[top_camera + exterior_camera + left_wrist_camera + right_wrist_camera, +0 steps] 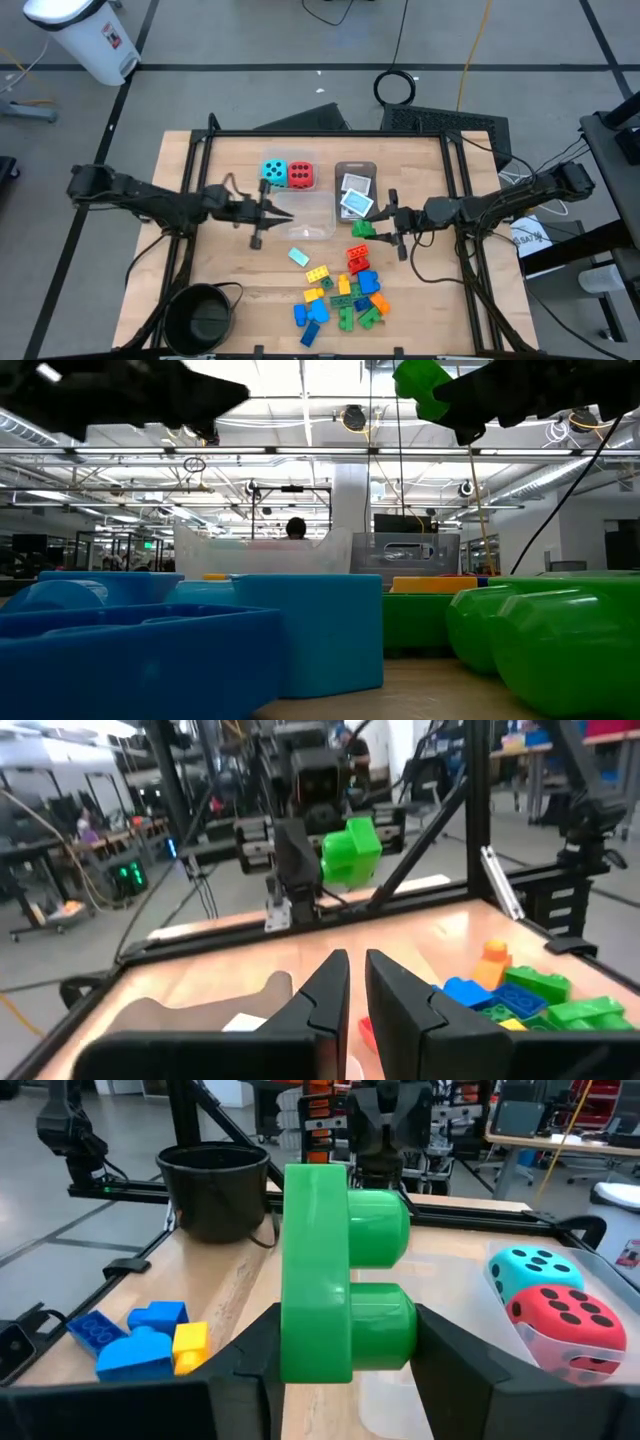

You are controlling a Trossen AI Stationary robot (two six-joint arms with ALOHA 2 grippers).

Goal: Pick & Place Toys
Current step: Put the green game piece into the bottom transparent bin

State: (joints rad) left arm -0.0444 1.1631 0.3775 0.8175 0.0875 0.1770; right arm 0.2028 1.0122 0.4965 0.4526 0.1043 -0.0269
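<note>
My right gripper (368, 229) reaches in level from the table's right side, shut on a green brick (335, 1315) above the table's middle. My left gripper (262, 212) points level from the left, slightly open and holding nothing (355, 990), over the left end of a clear tub (305, 205). A teal die (273, 171) and a red die (300, 175) rest in the tub's far end. White cards (355, 195) lie in a grey tray (355, 170). A pile of small bricks (345, 290) lies on the table near the front edge. My right gripper pinches the green brick between its two fingers, one on the flat underside (290, 1350), the other against the ends of the two studs (405, 1340). The fingers come level from the table's right. The brick is lifted clear of the table, standing on edge.
A round black bowl (200, 318) stands at the front left corner. A single light-blue piece (299, 257) lies apart from the pile. A black frame (330, 134) borders the table. Bare wood shows between the bowl and the brick pile.
</note>
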